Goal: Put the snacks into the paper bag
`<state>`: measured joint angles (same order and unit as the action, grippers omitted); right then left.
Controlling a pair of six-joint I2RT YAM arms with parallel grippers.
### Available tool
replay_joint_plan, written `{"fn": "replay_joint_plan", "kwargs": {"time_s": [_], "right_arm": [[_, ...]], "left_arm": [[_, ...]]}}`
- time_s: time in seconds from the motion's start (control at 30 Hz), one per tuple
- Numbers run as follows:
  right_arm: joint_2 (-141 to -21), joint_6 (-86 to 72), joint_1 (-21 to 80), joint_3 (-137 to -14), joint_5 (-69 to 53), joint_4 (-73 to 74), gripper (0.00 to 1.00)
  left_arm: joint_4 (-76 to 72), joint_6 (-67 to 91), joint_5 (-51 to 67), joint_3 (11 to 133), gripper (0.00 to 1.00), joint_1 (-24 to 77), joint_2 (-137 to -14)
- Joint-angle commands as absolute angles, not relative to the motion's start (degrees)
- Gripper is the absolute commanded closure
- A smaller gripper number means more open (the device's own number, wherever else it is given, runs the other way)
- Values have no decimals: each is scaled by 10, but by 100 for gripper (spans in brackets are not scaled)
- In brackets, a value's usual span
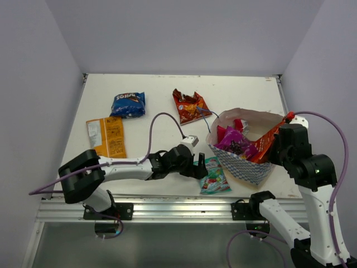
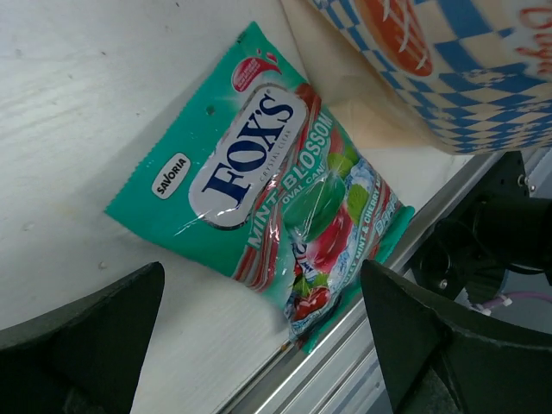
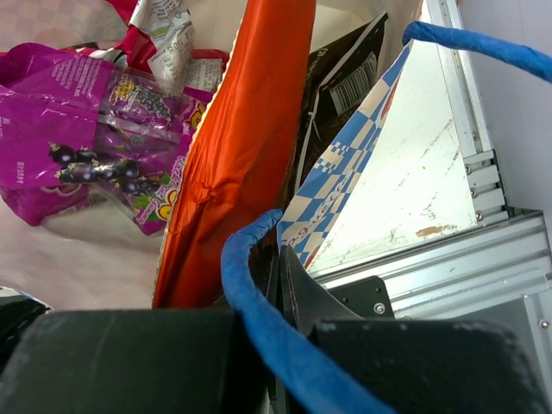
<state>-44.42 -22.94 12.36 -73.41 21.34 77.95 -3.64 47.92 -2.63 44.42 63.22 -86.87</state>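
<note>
From where I stand, the left gripper (image 1: pixel 201 166) sits low over the table (image 1: pixel 156 89) with its fingers (image 2: pixel 95 332) spread wide and nothing between them. The teal packet (image 2: pixel 259 181) lies flat just ahead of the tips, untouched as far as I can see, one end reaching the metal edge rail (image 2: pixel 345 371). Just beyond that packet stands the paper bag (image 1: pixel 245 169), mouth open, its checked wall right beside the packet's far edge. Well behind that gripper and off to the side of its arm, an orange-and-cream packet (image 1: pixel 106 135), a blue packet (image 1: pixel 128 104) and a red packet (image 1: pixel 189 106) lie apart on the table. The right gripper (image 1: pixel 277 149) is up against the bag's rim, with the blue string handle (image 3: pixel 259 319) draped across it. An orange packet (image 3: pixel 246 138) stands on edge inside the bag directly in front of it. A dark packet with a barcode (image 3: pixel 345 78) is squeezed between that and the wall, and a purple packet (image 3: pixel 95 129) lies deeper in. Whether this gripper is pinching anything I cannot tell.
</note>
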Motion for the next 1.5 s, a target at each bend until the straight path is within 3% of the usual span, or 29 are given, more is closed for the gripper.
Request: {"fn": "replay_joint_plan", "kwargs": {"time_s": [0.0,0.23,0.33,0.37,0.4,0.43,0.67,0.87,1.1,1.47], "right_arm": [[-439,-225,124,-745,207,802,100],[-437,-223,124,-756,216,812,100],[-438,-224,125,-754,214,810,100],[-438,-224,124,-755,214,811,100],[-439,-224,124,-754,214,810,100],[-439,-224,124,-754,214,810,100],[-445,-224,124,-752,213,803,100],[-447,-223,125,-741,207,793,100],[-456,-224,124,-737,194,776,100],[-456,-229,125,-745,195,776,100]], "left_arm": [[-103,466,32,467,0,632,-918],[-102,453,34,495,2,632,-963],[-117,449,23,502,43,632,-966],[-122,447,19,503,78,632,-961],[-119,447,10,506,95,632,-955],[-118,447,4,508,100,632,-949],[-15,444,-115,517,100,632,-811],[157,397,-178,656,100,633,-693],[122,338,-75,882,100,633,-754],[13,346,47,947,100,636,-932]]}}
